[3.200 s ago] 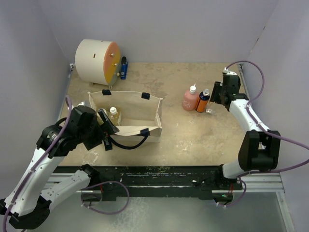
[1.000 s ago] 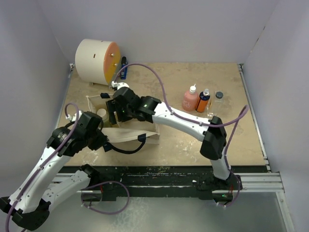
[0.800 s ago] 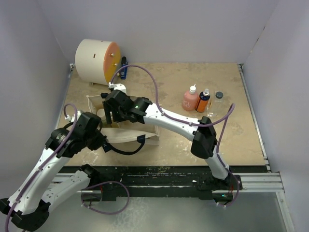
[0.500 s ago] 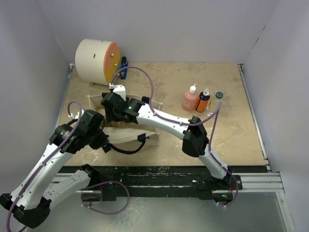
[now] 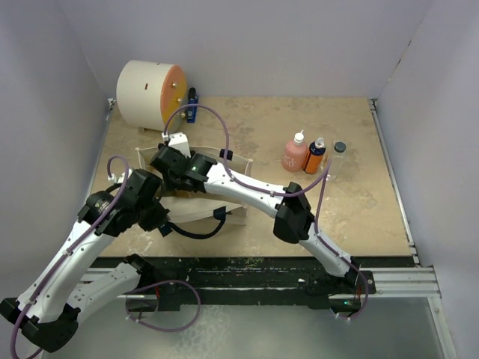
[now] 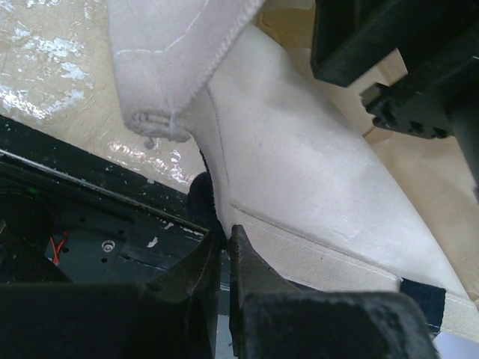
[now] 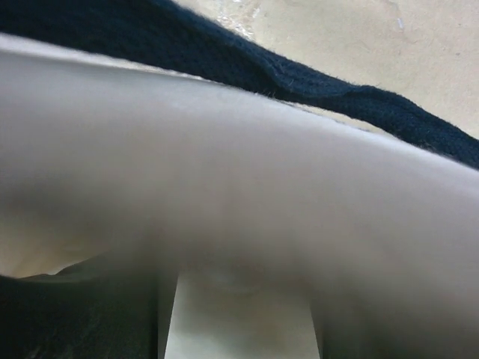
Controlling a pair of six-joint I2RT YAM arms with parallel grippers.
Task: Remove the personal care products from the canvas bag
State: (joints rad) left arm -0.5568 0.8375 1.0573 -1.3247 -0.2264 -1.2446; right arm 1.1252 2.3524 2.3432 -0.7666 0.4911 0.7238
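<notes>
— Left claw (image 6: 224, 235): what is it doing?
— Its two fingers are pressed almost together. They pinch the near rim of the canvas bag (image 5: 194, 209) where the navy strap (image 6: 200, 196) runs, and cream cloth rises from between them.
— And the bag itself?
— It sits on the left half of the tabletop (image 5: 359, 202), mouth up, with its long axis running left to right. Its near wall leans toward the arms' bases.
— The right claw (image 5: 163, 161)?
— It is down inside the bag at the left end, with the arm stretched across from the right. The wrist hides the fingers from above. Its own camera shows blurred cream cloth and a dark strap, and the fingers are partly open.
— Any products outside the bag?
— Three stand upright, caps up, in a row to the right of the bag. There is a pink white-capped bottle (image 5: 294, 155), with an orange dark-capped bottle (image 5: 315, 158) just beside it. A clear dark-capped bottle (image 5: 339, 149) stands a little apart.
— Anything else?
— A big white drum (image 5: 146, 93) lies on its side in the far left corner, its orange face turned right. A small blue item (image 5: 192, 105) is just beside that face.
</notes>
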